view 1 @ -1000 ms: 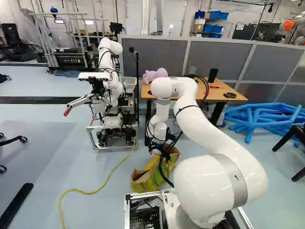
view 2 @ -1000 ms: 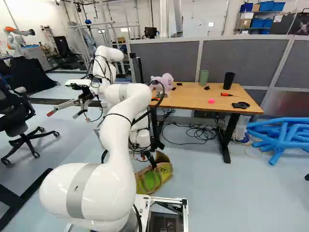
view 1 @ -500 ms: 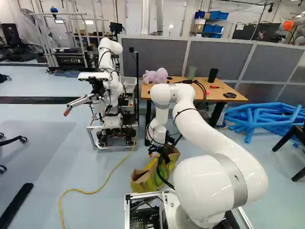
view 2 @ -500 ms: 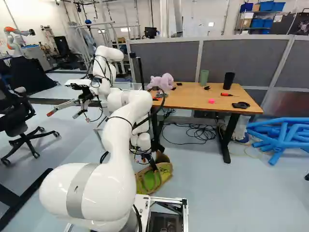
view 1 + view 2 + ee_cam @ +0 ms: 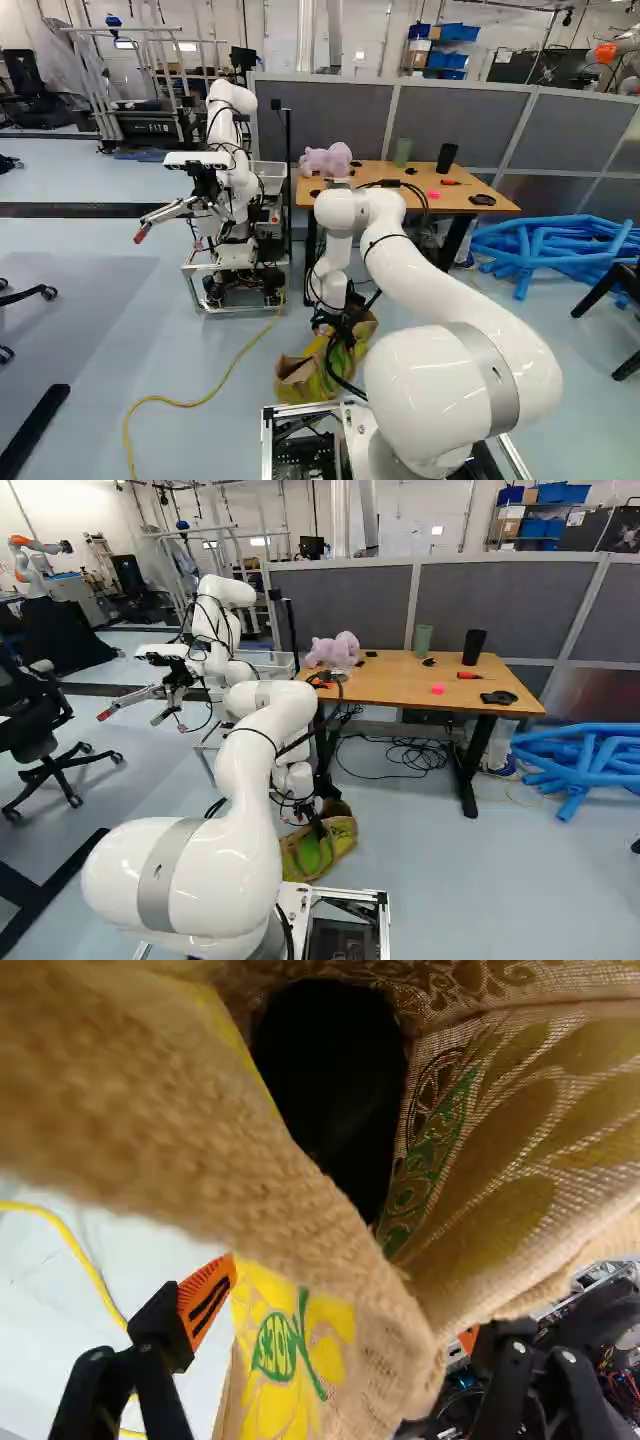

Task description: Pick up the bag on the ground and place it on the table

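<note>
My gripper [image 5: 338, 326] is down at the bag [image 5: 325, 372], which stands on the floor in front of the table [image 5: 370, 172]. In the right base view the arm partly covers the bag [image 5: 322, 848]. Seen from the wrist, the gripper [image 5: 338, 1322] is wide open, with the rim and side of the woven bag [image 5: 300, 1190] running between its fingers. One orange pad [image 5: 207, 1300] lies beside the bag's yellow print; the other finger is partly hidden behind the fabric. The bag's dark opening faces the camera.
Another robot [image 5: 232, 180] stands beside the table. On the table are a pink plush toy [image 5: 335, 649], a green cup [image 5: 423, 638] and a black cup [image 5: 474, 646]. A yellow cable [image 5: 200, 400] crosses the floor; blue tubes [image 5: 580, 760] lie right of the table.
My arm has come down, its elbow sinking in both base views, and the gripper now sits lower at the bag. The bag has not visibly shifted, nor has the base.
</note>
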{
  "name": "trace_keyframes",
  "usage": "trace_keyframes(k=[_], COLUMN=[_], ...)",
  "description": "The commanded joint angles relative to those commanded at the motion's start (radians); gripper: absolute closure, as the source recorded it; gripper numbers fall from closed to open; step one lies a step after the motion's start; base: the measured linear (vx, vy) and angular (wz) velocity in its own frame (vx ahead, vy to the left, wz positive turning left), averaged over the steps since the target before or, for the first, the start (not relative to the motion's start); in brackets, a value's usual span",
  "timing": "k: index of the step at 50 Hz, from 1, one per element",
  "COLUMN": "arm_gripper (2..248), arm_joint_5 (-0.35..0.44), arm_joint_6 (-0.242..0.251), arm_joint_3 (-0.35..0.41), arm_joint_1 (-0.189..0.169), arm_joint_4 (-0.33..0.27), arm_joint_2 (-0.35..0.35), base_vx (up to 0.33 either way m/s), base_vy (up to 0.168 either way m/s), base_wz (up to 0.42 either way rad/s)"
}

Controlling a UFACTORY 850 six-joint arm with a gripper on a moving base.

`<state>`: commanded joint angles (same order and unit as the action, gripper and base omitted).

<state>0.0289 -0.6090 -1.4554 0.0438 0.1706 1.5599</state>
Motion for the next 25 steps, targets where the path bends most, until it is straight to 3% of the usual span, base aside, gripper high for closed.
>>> trace_keyframes(k=[9, 10, 14, 15, 20, 21, 25], arm_gripper=[15, 53, 53, 91, 91, 129, 129], arm_joint_5=[0.0, 0.0, 0.0, 0.0, 0.0, 0.0, 0.0], arm_joint_6=[0.0, 0.0, 0.0, 0.0, 0.0, 0.0, 0.0], arm_joint_3=[-0.007, -0.007, -0.007, -0.007, -0.007, -0.007, -0.007], arm_joint_1=[0.0, 0.0, 0.0, 0.0, 0.0, 0.0, 0.0], arm_joint_4=[0.0, 0.0, 0.0, 0.0, 0.0, 0.0, 0.0], arm_joint_2=[0.007, 0.007, 0.007, 0.007, 0.007, 0.007, 0.007], base_vx=[0.0, 0.0, 0.0, 0.0, 0.0, 0.0, 0.0], base_vy=[0.0, 0.0, 0.0, 0.0, 0.0, 0.0, 0.0], base_wz=[0.0, 0.0, 0.0, 0.0, 0.0, 0.0, 0.0])
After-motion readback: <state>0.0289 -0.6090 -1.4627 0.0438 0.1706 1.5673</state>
